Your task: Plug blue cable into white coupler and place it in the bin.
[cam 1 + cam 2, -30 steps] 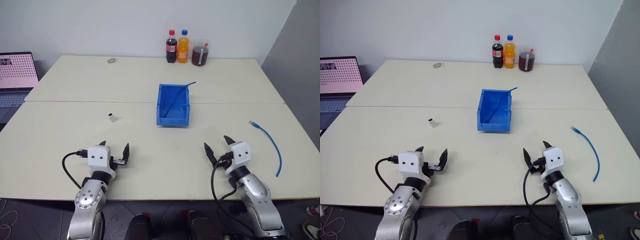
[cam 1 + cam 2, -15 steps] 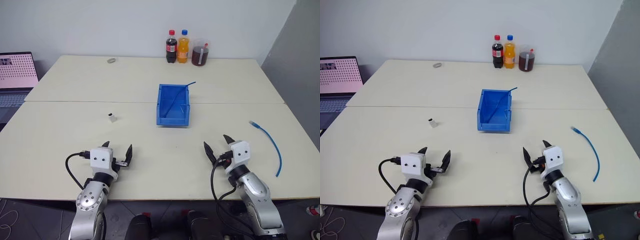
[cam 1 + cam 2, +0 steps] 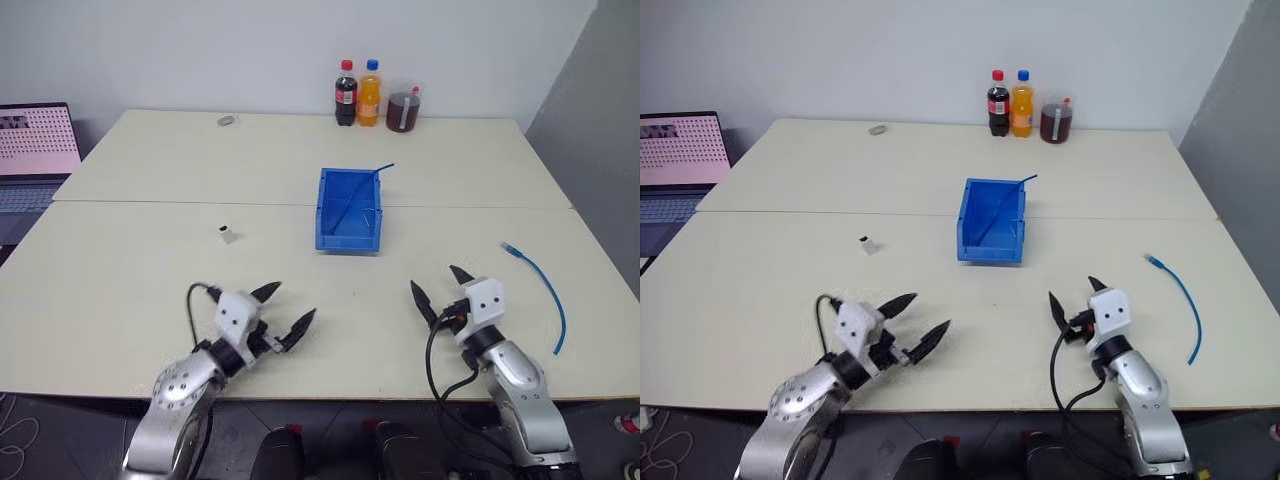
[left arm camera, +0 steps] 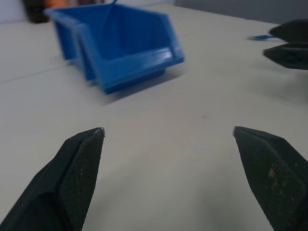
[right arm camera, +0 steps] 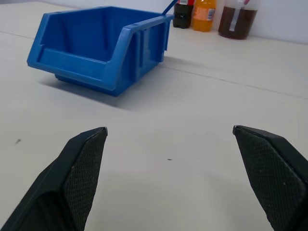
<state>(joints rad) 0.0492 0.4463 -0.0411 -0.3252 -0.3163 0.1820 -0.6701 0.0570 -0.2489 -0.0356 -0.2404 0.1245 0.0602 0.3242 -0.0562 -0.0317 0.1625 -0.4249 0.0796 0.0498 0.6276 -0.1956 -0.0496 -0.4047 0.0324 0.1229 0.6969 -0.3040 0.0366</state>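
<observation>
— Where were the hands?
— The left hand [image 3: 283,306] and right hand [image 3: 436,283] hovered over the counter's [image 3: 120,260] near edge, fingers spread wide, holding nothing.

— And the task's things?
— The blue cable [image 3: 541,284] lay curved near the right edge, just beyond the right hand. The white coupler [image 3: 227,235] sat left of centre, well apart from it. The bin [image 3: 348,210] stood mid-counter, a darker blue strand [image 3: 362,185] leaning inside. Two drink bottles [image 3: 373,94] and a jug of dark liquid stood at the far edge.

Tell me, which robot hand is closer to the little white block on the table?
The left. The left gripper hovers open near the table's front edge, with the white coupler farther back and to its left. The right gripper, also open, sits much farther off, across the table on the coupler's right.
</observation>
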